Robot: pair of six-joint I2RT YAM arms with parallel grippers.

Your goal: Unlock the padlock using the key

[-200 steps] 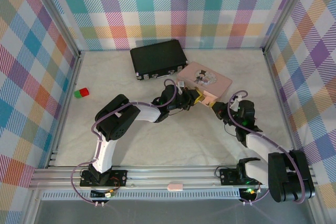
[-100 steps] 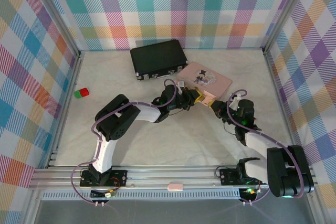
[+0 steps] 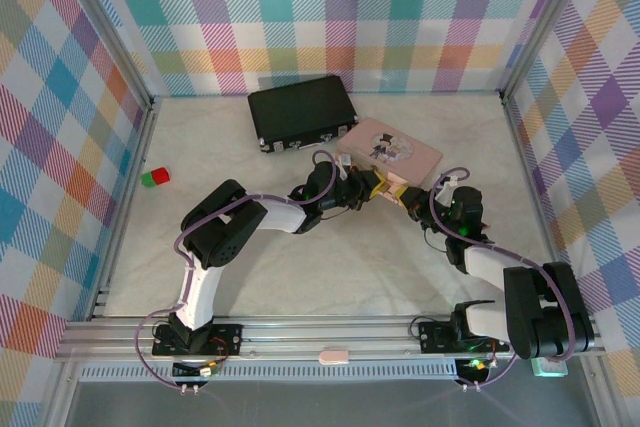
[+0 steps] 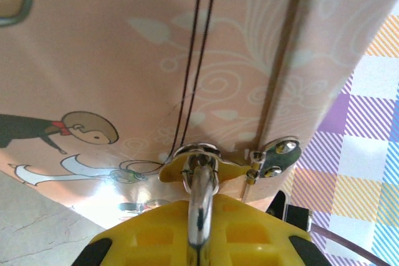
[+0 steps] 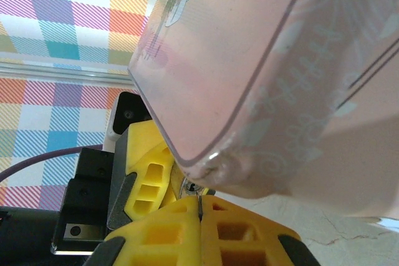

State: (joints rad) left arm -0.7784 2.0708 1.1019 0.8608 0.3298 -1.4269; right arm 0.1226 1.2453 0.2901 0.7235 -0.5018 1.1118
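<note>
Plaid walls (image 3: 330,7), pale tabletop (image 3: 300,267); left pincer (image 4: 199,244) pinching padlock (image 4: 198,207), right pincer (image 5: 199,225) pressed together, perhaps on key (image 5: 199,207).

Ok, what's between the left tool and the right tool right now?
The padlock on the pink patterned box separates the left tool and right tool, clearest in the right wrist view.
</note>
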